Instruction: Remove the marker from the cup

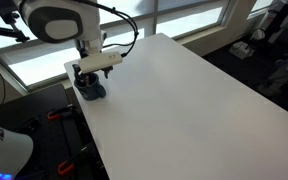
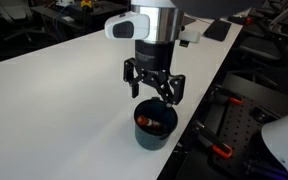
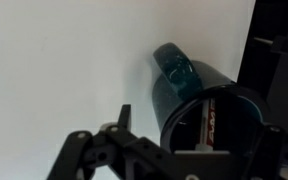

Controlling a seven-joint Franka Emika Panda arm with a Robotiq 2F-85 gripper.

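**A:** What sits under the gripper (image 2: pixel 153 97)?

**B:** The cup (image 2: pixel 154 135), a dark blue-grey mug, stands upright directly below it. The fingers (image 2: pixel 132 90) are spread wide, one on each side above the rim. They grip nothing and do not touch the mug.

**A:** And inside the mug?

**B:** The marker (image 2: pixel 155 123) is in there. In the wrist view its reddish-orange part leans against the inner wall. It looks wholly inside the rim, below the fingertips. I see nothing else in the cup.

**A:** Which way does the handle (image 3: pixel 174 62) point?

**B:** In the wrist view it sticks out from the cup's side over bare tabletop, clear of the fingers.

**A:** How close are the edges?

**B:** Close. The cup stands near a corner of the white table (image 2: pixel 54 95), as both exterior views show. In an exterior view the table edge (image 2: pixel 189 135) runs just beside the gripper. Past it is dark equipment with orange-handled clamps (image 2: pixel 220 151). In an exterior view another edge (image 1: pixel 81 112) lies just past the cup.

**A:** Open room?

**B:** Away from that corner, bare white tabletop stretches well out from the tool. Above the cup only the gripper itself fills the space.
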